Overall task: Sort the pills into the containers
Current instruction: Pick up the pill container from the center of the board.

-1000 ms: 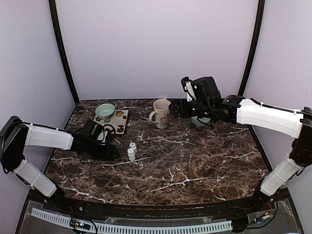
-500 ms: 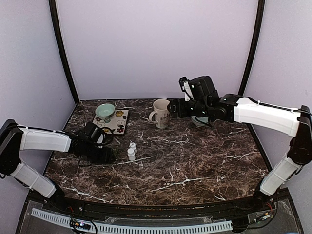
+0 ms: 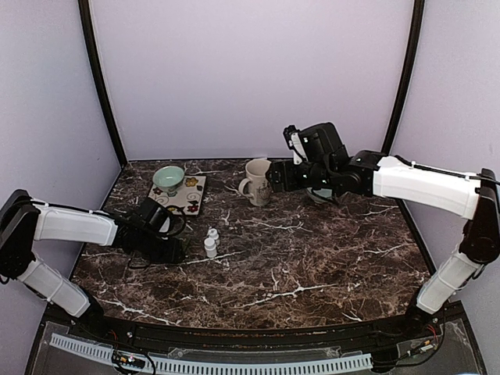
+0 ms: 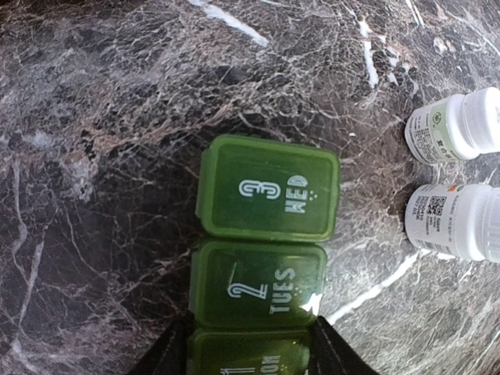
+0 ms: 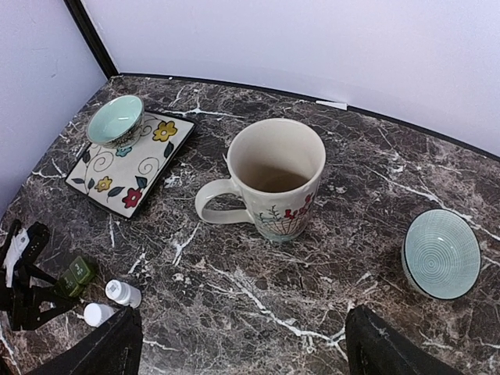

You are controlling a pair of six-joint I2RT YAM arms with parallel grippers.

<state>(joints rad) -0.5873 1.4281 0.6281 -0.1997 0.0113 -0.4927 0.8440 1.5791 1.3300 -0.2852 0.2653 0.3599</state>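
Left claw [image 4: 250, 348]: I have it down low on the marble table [image 3: 312, 266], jaws part-way in, one finger on each side of the nearest compartment. Whether they press on it yet, I cannot tell.
Pill organiser [image 4: 266, 234]: green strip flat on the marble between my left fingers; all three lids I can read are down.
Flowered plate [image 5: 129, 168]: behind the organiser, with a teal bowl [image 5: 115, 119] on its far corner.
White bottles [image 4: 461, 125]: two, both capped, just beside the organiser's far end, apart from it.
Mug [image 5: 275, 176]: upright mid-table and looks empty.
Right claw [image 5: 246, 340]: spread wide, holding nothing, hanging over the open table near the mug.
Progress: I see no loose pill and nothing opened, so I judge the sorting has not begun. Lids, caps and every pill are still to do.
Change: over the last second my left jaws have narrowed on the organiser, and the right arm has barely moved. Bottles and mug have not moved.
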